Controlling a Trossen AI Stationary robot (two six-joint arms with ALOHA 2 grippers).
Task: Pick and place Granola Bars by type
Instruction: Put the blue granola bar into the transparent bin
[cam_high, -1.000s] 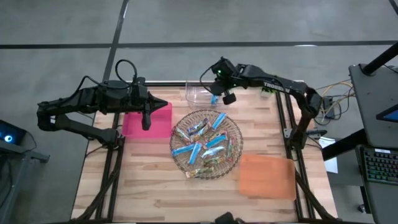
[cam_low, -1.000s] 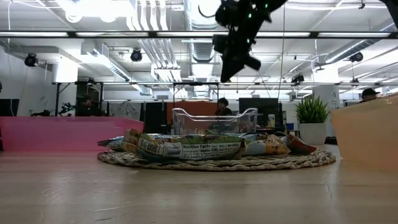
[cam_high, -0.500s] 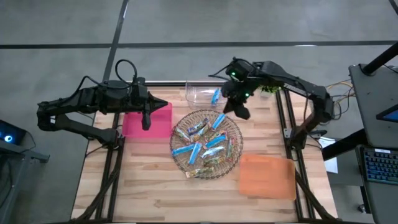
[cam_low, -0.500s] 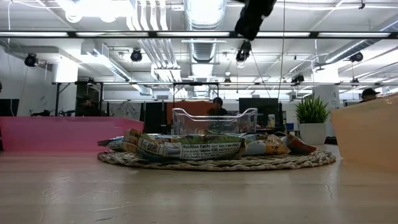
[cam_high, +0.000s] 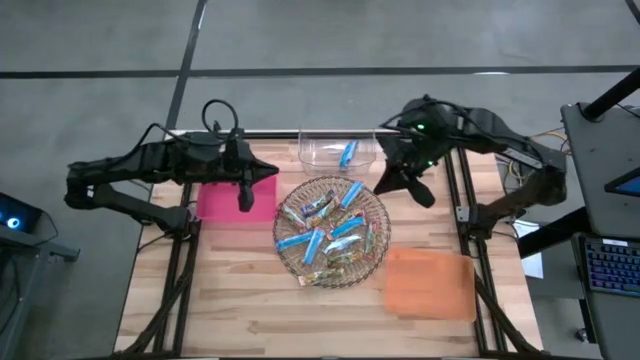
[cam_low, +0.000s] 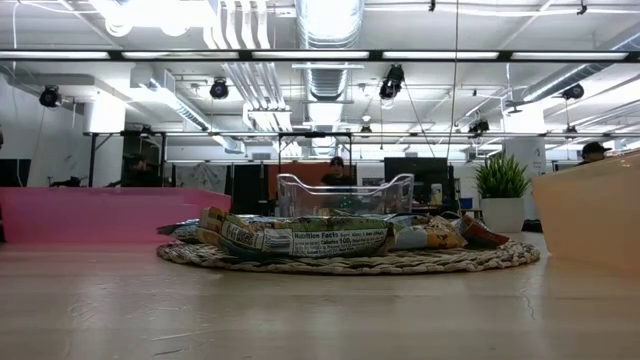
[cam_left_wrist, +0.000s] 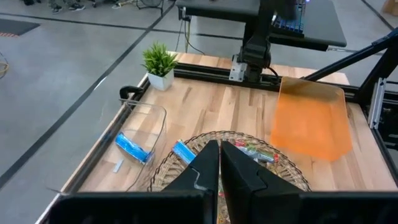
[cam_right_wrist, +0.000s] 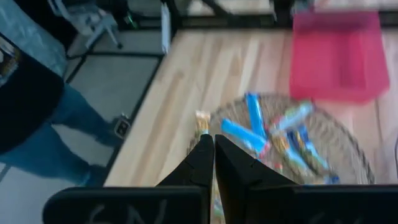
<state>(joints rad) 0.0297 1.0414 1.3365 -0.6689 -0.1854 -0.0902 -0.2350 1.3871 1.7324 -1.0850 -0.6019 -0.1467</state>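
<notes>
Closed, empty jaws of the right gripper (cam_high: 424, 196) hover just beside the round wicker tray (cam_high: 372, 250); its wrapped granola bars (cam_high: 330, 232) lie below, nearer this gripper than the closed left gripper (cam_high: 244, 200).

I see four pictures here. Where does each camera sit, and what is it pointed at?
High view: overhead, looking straight down; both arms, wicker tray, clear bin.
Low view: table-top height, facing the room; no arm shows.
Left wrist view: on the left arm, past its shut left gripper toward the orange bin.
Right wrist view: past the shut right gripper toward the pink bin.
All four show the tray.
</notes>
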